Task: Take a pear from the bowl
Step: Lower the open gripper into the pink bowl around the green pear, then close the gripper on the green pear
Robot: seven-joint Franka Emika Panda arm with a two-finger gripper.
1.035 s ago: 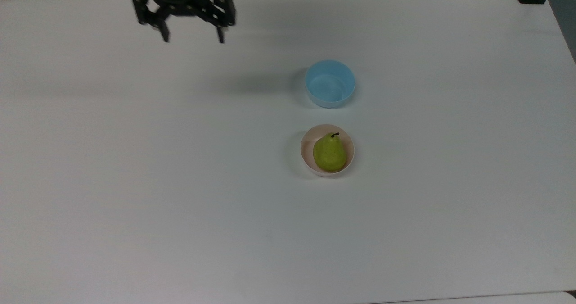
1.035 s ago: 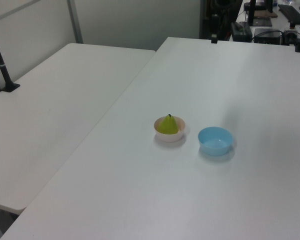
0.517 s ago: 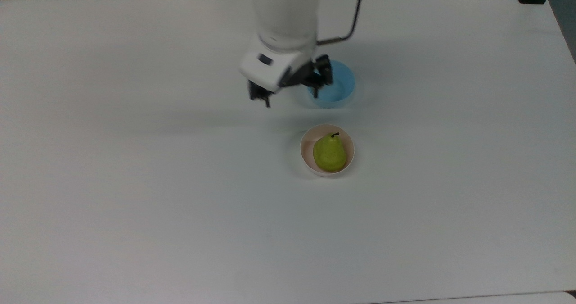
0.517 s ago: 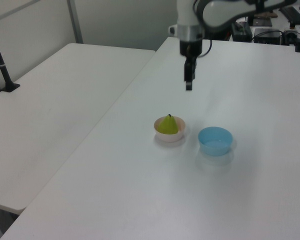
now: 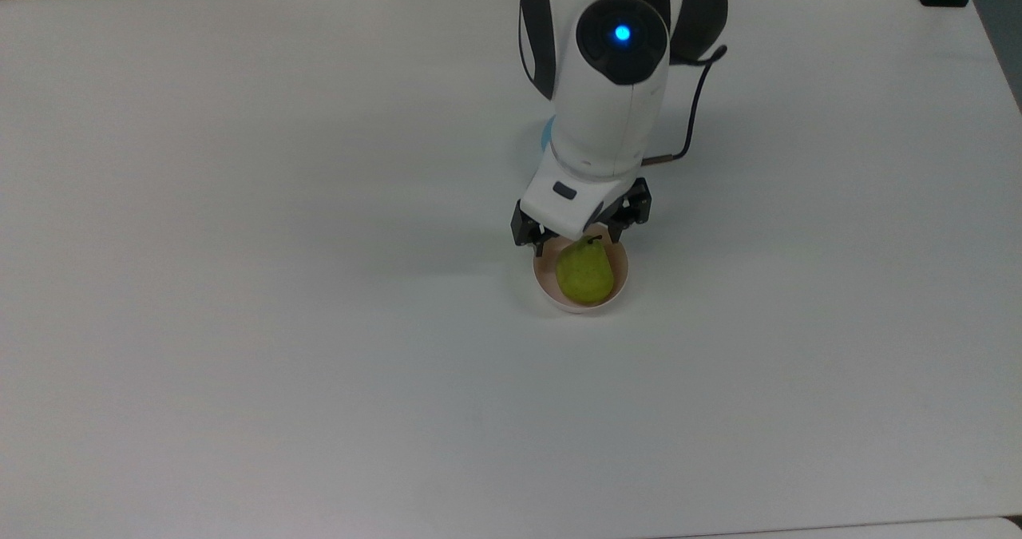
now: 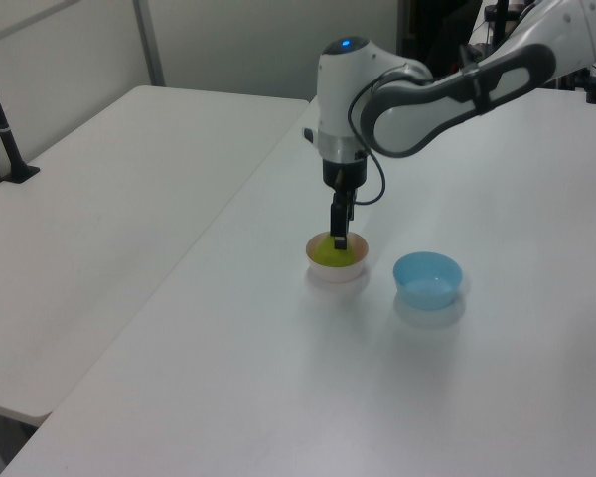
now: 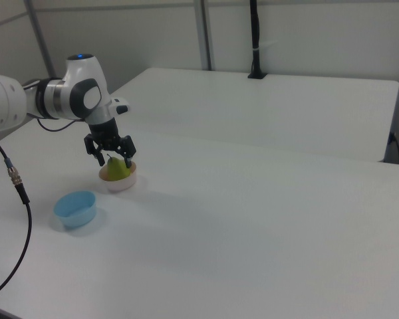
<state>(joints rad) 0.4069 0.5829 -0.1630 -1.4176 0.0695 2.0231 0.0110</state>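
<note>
The yellow-green pear (image 5: pixel 585 272) lies in the pale pink bowl (image 5: pixel 545 277) on the white table, its dark stem toward the top view's top. My gripper (image 5: pixel 579 239) hangs open right over the stem end, one finger on each side of the pear's narrow top. In the right view the gripper (image 7: pixel 114 160) straddles the pear (image 7: pixel 118 171) just above the bowl (image 7: pixel 122 185). From the left view the fingers (image 6: pixel 339 237) reach down onto the pear (image 6: pixel 328 257) in the bowl (image 6: pixel 338 273). Nothing is gripped.
A light blue bowl (image 6: pixel 428 278) stands empty beside the pink one, also seen in the right view (image 7: pixel 75 208); in the top view the arm covers most of it. A second white table (image 6: pixel 99 199) adjoins on the left view's left, with a black post (image 6: pixel 5 129) on it.
The arm has swung from high over the bare table down to the pink bowl, and the open gripper now straddles the pear's top. The pear and both bowls have stayed put.
</note>
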